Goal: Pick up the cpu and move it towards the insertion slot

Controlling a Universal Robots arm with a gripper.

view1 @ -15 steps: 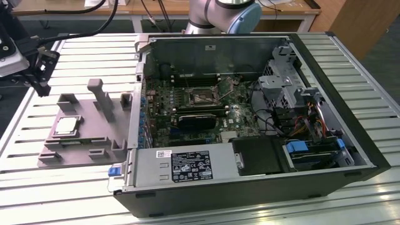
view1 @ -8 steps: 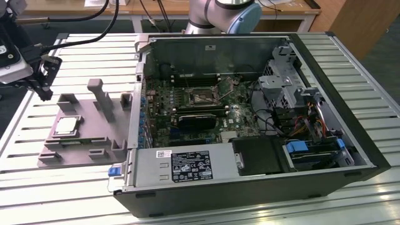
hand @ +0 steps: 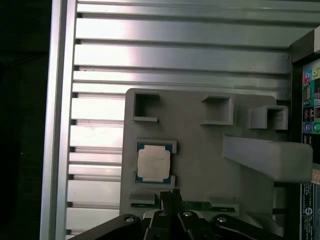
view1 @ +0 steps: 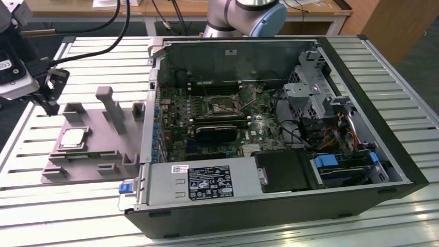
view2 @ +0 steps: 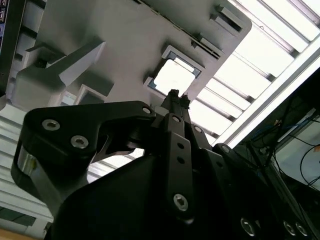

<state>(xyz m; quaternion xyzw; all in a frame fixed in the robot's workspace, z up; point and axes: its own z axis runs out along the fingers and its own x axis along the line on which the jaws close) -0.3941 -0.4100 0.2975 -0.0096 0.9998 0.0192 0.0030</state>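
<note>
We see the hand [hand: 170, 194] with fingertips pressed together, gripping nothing, over the grey moulded holder [hand: 200, 150]. Near it, the cpu [hand: 153, 165], a flat silvery square, lies uncovered in its recess. The metal-framed insertion slot [view1: 221, 106] sits inside the open computer case [view1: 384, 128] on the ribbed desk [view1: 103, 56].

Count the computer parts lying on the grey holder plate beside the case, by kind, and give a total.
cpu: 1
green memory stick: 1
Total: 2, both on the grey holder plate.
</note>
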